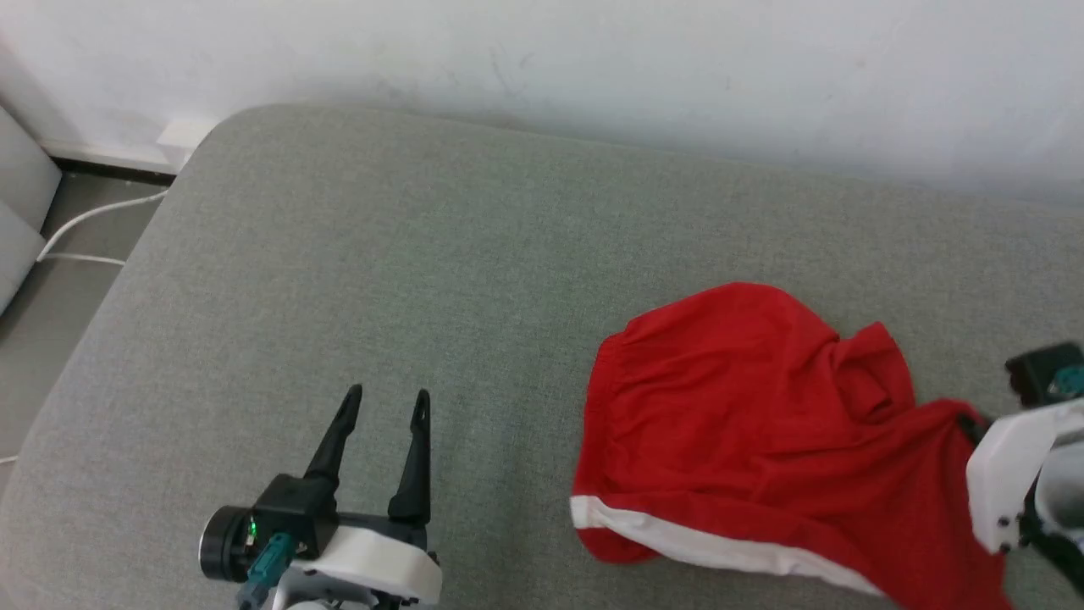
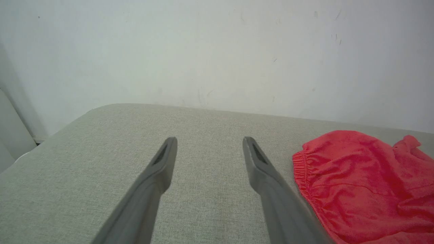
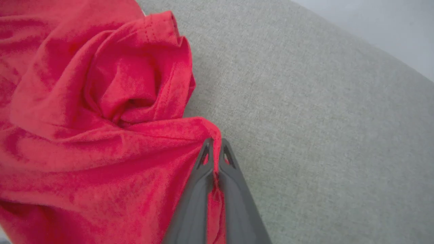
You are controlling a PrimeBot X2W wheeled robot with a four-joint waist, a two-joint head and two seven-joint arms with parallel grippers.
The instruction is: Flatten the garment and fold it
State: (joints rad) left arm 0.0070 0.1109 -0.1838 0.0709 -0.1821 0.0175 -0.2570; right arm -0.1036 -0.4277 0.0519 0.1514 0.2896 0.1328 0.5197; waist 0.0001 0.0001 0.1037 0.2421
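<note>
The garment [image 1: 745,432], bright red shorts with a white trim band along the near hem, lies crumpled on the grey cushion [image 1: 406,254] at the right. Its gathered waistband [image 2: 300,169] faces left. My right gripper [image 3: 215,144] is shut on a fold at the garment's [image 3: 84,135] right edge, red cloth pinched between the two dark fingers. In the head view its white wrist [image 1: 1012,474] sits at the cloth's right side. My left gripper [image 1: 385,402] hovers open over bare cushion to the left of the garment [image 2: 366,186], nothing between its fingers [image 2: 159,169].
A pale wall [image 1: 593,59] runs behind the cushion. The cushion's rounded left corner drops to a floor with a white cable [image 1: 85,224]. Bare cushion spreads left of and behind the shorts.
</note>
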